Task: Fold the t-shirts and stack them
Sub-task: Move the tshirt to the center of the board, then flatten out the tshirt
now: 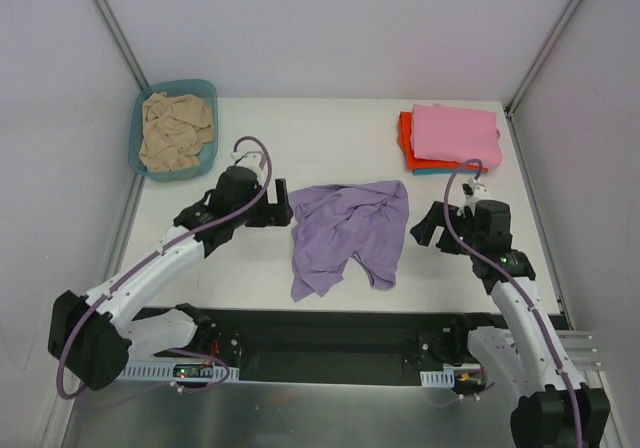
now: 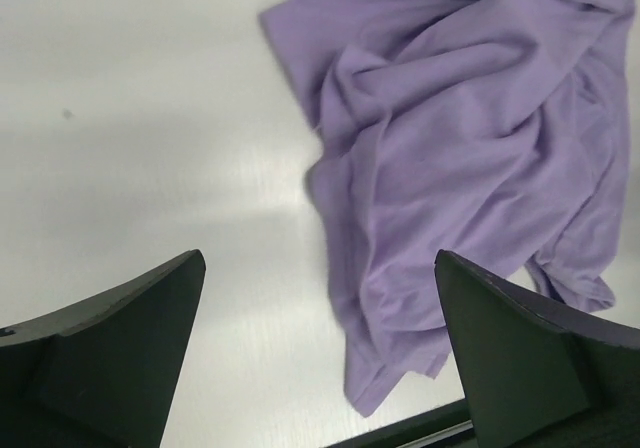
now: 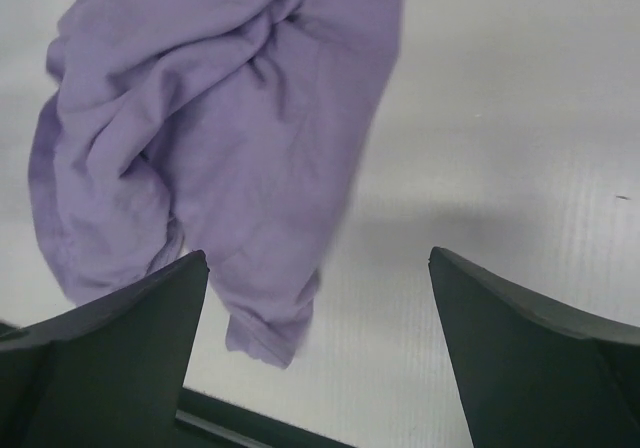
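The lavender t-shirt (image 1: 348, 230) lies crumpled and unfolded in the middle of the desk (image 1: 245, 268), between the two arms. One part of it trails toward the near edge. The left fingers (image 2: 120, 358) stand wide apart with nothing between them, just beside the far left corner of the cloth. In the left wrist view the shirt spreads ahead and to one side of them. The right fingers (image 3: 530, 348) are spread wide as well and hold nothing, close to the shirt's right edge.

At the far right of the desk sits a folded stack. The pink t-shirt (image 1: 455, 133) is on top, the orange-red t-shirt (image 1: 406, 138) shows under it at the left, and a thin edge of the teal t-shirt (image 1: 432, 171) peeks out on the near side. At the far left corner the teal basin (image 1: 205, 89) holds the bunched beige t-shirt (image 1: 175, 133).
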Available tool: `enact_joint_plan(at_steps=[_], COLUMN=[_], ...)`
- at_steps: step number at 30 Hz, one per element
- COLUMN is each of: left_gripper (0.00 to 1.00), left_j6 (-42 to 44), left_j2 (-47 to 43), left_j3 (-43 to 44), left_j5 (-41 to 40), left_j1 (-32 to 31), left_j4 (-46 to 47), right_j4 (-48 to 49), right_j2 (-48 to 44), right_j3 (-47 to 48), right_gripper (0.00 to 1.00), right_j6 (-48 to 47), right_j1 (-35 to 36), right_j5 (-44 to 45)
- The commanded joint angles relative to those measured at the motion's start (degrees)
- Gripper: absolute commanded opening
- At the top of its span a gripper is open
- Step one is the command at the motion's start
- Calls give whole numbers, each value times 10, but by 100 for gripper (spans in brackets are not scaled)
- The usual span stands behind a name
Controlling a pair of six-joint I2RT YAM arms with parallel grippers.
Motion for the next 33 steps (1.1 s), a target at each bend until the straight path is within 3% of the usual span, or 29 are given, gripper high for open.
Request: enact_joint_plan(at_steps=[1,3,7,10,13,16,20,29,31,33], left_gripper=[99,99,99,99,99,99,99,99,99,99], left_j6=[-93,-148,-200,-203,-215,-215,-220,-208,-212,-211], left_j2=[-83,-102,-122,-107,-100,-106,-127,-136,-136,-137], left_j3=[-78,-101,-156,-166,-173,-181,-199,-205,-205,-204], left_j5=[-102,-141,-43,-28,-36,-61,-66,-70,-69,-68], left_j1=[26,48,181,201,208,215,230,234,234,234], left_j4=[-26,-40,-35,-36,-35,-36,-35,-35,-35,-35], right_j4=[7,1,25,24,3,-13,-50,-101,-87,-84], right_j2=[-3,32,126,236,361,488,590,714,734,748], right_j3=[43,71,120,192,270,373,496,579,585,596], right_gripper=[97,97,97,98,99,97,96,84,78,62], right_j6=[-42,-43,-39,-11,14,34,78,139,137,136], right_j1=[135,201,395,495,545,567,568,572,573,573], right_j5=[15,66,134,211,255,283,306,349,336,331])
